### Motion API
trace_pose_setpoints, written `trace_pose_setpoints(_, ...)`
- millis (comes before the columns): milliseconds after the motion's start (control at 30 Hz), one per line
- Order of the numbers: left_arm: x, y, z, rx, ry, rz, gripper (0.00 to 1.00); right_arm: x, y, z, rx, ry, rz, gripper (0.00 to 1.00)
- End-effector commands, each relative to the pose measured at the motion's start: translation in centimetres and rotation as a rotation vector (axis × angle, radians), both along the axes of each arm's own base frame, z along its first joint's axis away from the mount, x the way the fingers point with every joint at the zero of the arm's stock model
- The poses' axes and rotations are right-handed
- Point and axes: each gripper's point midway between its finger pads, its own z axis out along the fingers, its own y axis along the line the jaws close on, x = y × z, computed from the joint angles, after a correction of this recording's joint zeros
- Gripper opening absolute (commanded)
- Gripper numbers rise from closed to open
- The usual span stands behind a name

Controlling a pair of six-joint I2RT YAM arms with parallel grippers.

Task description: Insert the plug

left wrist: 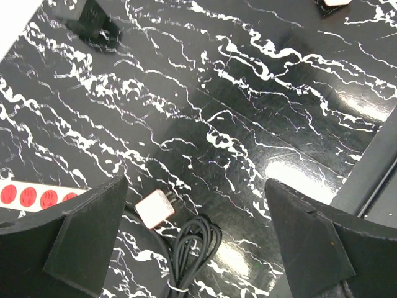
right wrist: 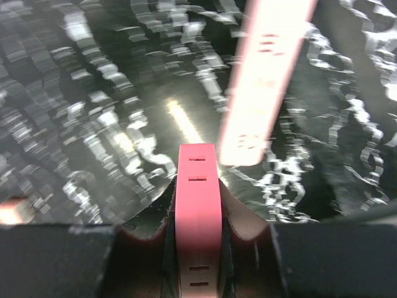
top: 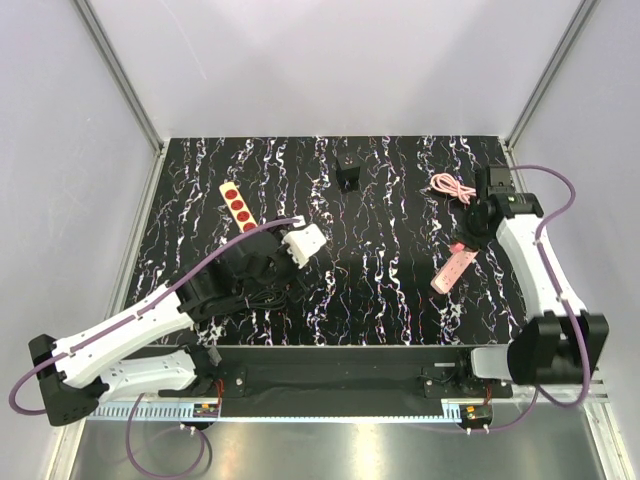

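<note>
Left fingers [left wrist: 93, 236]: spread wide with nothing between them, hanging over the table [top: 390, 300] at its left-hand side.
Plug [left wrist: 155, 208]: a small pale block lying on the table below the left fingers, close to the left one of the pair and touching neither.
Black cord [left wrist: 195, 248]: bundled in a loop just beside the plug, on its near side.
White power strip [top: 238, 205]: lies flat at the far left of the table with its row of red sockets facing up. It is apart from the plug, and in the left wrist view its end shows at the left edge.
Right fingers [right wrist: 248, 223]: clamped on a deep-pink slotted piece [right wrist: 198, 211], which stands out past their tips over the right side of the table.
Pale pink strip [top: 450, 270]: lies on the table just beyond the held piece, slanted. Whether the two touch cannot be told.
Pink cable [top: 450, 186]: coiled at the far right, near the right arm's wrist.
Black adapter [top: 348, 175]: stands alone at the far middle of the table, well apart from both arms.
</note>
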Motion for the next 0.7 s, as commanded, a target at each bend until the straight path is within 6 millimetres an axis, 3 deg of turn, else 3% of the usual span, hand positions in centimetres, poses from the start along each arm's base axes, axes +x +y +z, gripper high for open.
trace_pose_setpoints(0,-0.1,0.4,0.9,-0.045,0.005,0.046,0.99,0.0,-3.5,-0.5,-0.080,0.083,-0.095,0.00)
trace_pose_setpoints(200,-0.3,0.6,1.1,-0.079,0.021,0.066,0.99,-0.1,-3.5,-2.9,0.038,0.123,-0.161,0.00)
trace_pose_setpoints(400,-0.4,0.5,1.2,-0.090,0.036,0.069,0.99,-0.8,-1.7,-5.4,0.177,0.126,-0.220,0.00)
trace_pose_setpoints(667,-0.7,0.4,1.3,-0.101,0.041,0.060,0.99,-1.3,-1.2,-8.1,0.216,0.131,-0.266,0.00)
